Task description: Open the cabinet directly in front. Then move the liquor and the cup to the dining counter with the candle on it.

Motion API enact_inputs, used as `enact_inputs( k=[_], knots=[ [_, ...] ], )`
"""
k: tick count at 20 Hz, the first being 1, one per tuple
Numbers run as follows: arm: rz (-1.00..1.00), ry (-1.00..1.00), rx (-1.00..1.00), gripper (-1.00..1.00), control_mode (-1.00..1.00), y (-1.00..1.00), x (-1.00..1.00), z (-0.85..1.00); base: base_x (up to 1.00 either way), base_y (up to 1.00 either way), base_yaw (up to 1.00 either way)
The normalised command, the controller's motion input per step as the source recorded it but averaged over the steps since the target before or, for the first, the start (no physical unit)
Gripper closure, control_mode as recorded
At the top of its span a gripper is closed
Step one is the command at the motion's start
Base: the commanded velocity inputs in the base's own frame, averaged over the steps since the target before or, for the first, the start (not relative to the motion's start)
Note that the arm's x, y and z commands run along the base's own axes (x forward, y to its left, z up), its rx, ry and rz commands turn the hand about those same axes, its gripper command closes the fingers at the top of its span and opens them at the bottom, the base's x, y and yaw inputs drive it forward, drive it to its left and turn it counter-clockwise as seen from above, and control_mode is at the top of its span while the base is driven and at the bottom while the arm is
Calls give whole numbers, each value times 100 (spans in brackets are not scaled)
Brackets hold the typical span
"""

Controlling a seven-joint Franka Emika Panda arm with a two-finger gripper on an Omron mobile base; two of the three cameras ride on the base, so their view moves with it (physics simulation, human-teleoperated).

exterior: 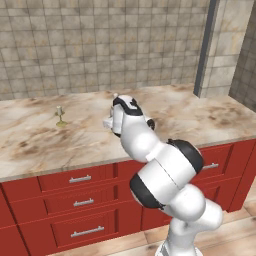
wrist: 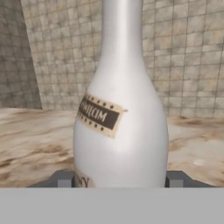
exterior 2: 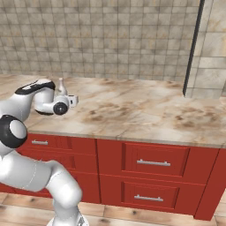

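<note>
Nearest the base: red drawer fronts [exterior 2: 150, 161], horizontal silver handles [exterior: 80, 178]. Above them, dining counter [exterior 2: 145, 110], beige-brown marble top, brown veining. On it, upright: liquor bottle [wrist: 120, 127], pale body, dark label band, slim neck; gripper [wrist: 119, 178] with jaws wide, one fingertip [wrist: 62, 178] at each side of the base; whether they press it cannot be told. Further left: candle [exterior: 60, 116] on brassy holder, well apart. Behind: small grey-brown wall tiles [exterior: 100, 45]; tiled pillar [exterior 2: 209, 48] at right.
</note>
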Motion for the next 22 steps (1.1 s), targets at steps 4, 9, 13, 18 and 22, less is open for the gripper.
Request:
enact_inputs(
  k=[4, 9, 13, 18, 22],
  knots=[
    [0, 0, 0, 100, -100, 0, 4, -36, 0, 0, 0],
    [0, 0, 0, 100, -100, 0, 3, -29, 0, 0, 0],
    [0, 0, 0, 100, -100, 0, 9, -19, 0, 0, 0],
    [0, 0, 0, 100, -100, 0, 10, -19, 0, 0, 0],
    [0, 0, 0, 100, -100, 0, 8, -9, 0, 0, 0]
  ],
)
